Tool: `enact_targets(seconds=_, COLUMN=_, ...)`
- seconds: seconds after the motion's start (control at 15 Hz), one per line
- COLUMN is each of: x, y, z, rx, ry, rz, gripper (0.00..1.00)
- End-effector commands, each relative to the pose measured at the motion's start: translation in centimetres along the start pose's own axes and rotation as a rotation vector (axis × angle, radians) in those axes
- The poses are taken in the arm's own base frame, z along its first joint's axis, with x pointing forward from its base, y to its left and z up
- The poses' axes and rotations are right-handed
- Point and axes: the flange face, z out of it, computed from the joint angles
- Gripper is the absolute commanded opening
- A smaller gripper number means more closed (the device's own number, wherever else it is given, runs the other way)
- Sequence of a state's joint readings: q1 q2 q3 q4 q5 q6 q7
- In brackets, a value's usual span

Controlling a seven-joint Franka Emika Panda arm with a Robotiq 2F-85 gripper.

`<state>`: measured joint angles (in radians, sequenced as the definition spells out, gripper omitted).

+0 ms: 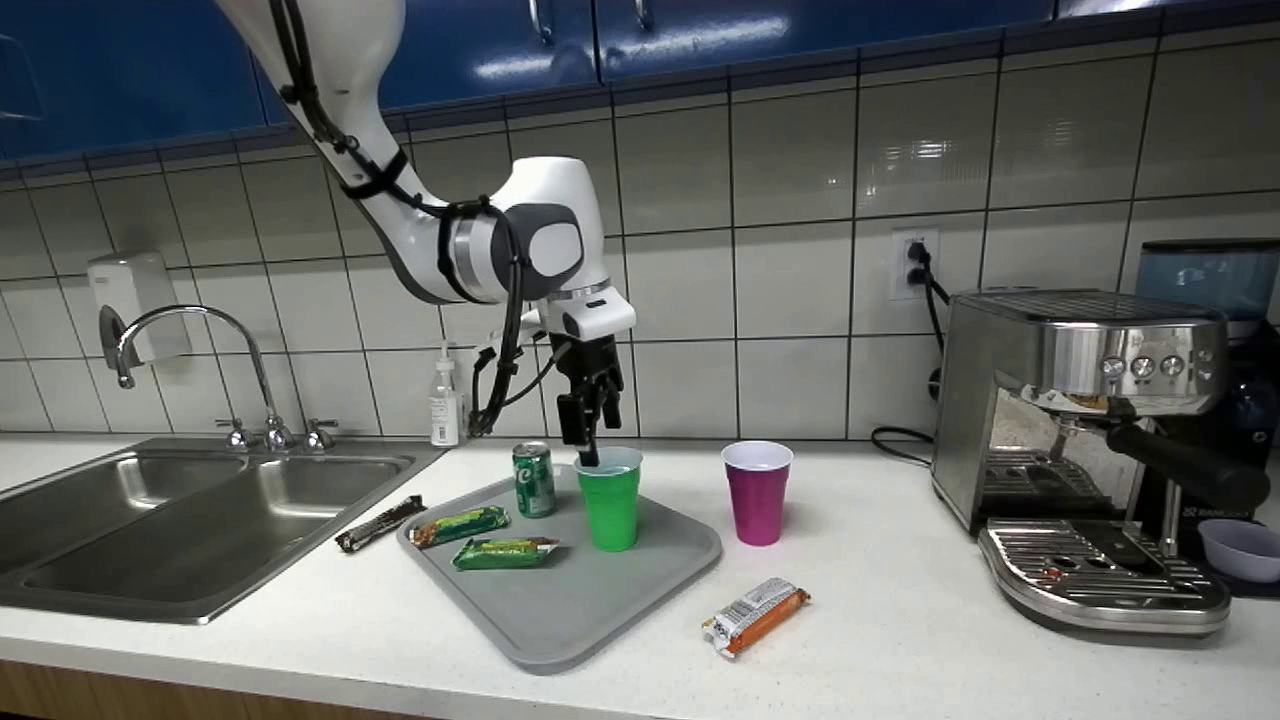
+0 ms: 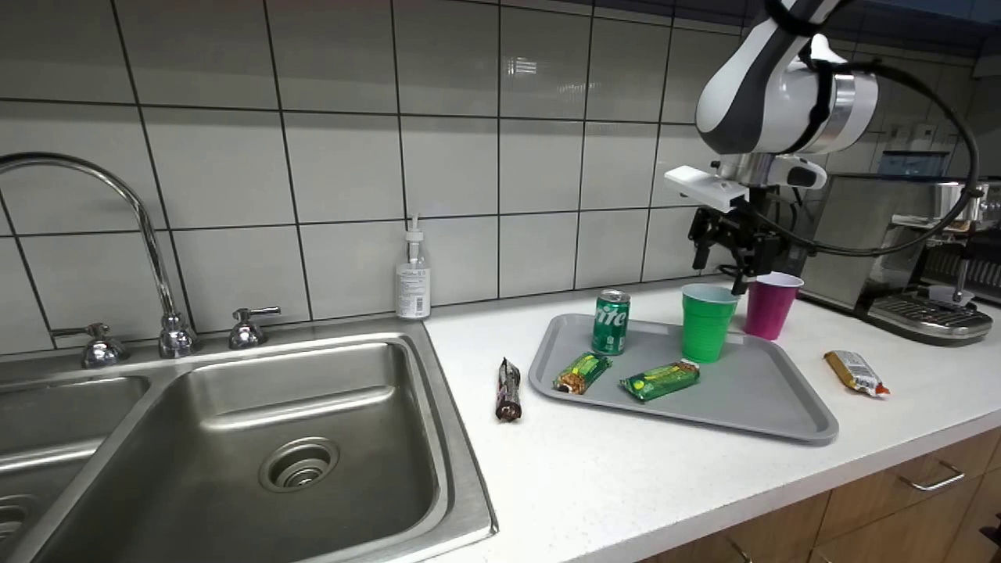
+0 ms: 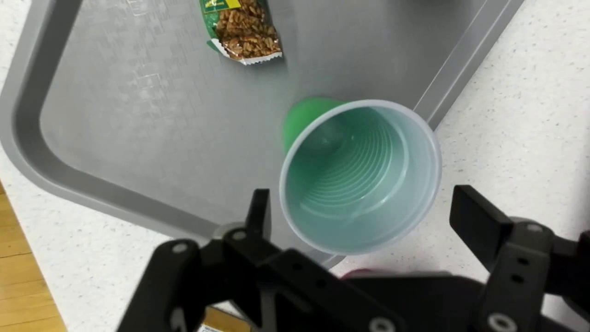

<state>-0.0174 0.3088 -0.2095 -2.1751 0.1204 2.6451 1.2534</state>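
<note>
We see the pincer (image 3: pixel 362 200) released, its jaws wide apart just over the green cup (image 2: pixel 706 327), into whose ribbed inside we look. Under the pincer, the gray tray (image 3: pixel 138 124) also carries 2 green-wrapped bars (image 2: pixel 661 381) and a green can (image 2: pixel 610 332) lettered "ite". Farther from the pincer, off the tray, stands the magenta cup (image 1: pixel 757 500).

In an exterior view I have the tray (image 1: pixel 570 625) on the table (image 1: pixel 870 640), sink (image 1: pixel 320 530) left, coffee machine (image 1: pixel 1085 345) right. On the tray, the can (image 1: pixel 534 482) and two snack bars (image 1: pixel 503 553) are left of the cup (image 1: pixel 612 515), my end effector (image 1: pixel 597 438) by its rim. Right of the tray stands a second cup (image 1: pixel 757 505), a third bar (image 1: pixel 757 617) before it; a fourth bar (image 1: pixel 380 525) lies between sink and tray.
</note>
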Motion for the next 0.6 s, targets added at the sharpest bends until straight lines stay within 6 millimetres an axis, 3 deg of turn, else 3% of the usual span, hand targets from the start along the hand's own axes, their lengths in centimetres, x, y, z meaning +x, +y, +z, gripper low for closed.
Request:
enact_targets(seconds=0.0, x=-0.1, y=1.0, z=-2.5, rx=0.034, ry=-0.022, rz=-0.038, gripper=1.00)
enact_targets(seconds=0.53, x=-1.3, y=3.8, z=-4.5, rx=0.059, ry=-0.029, rz=-0.075, gripper=1.00)
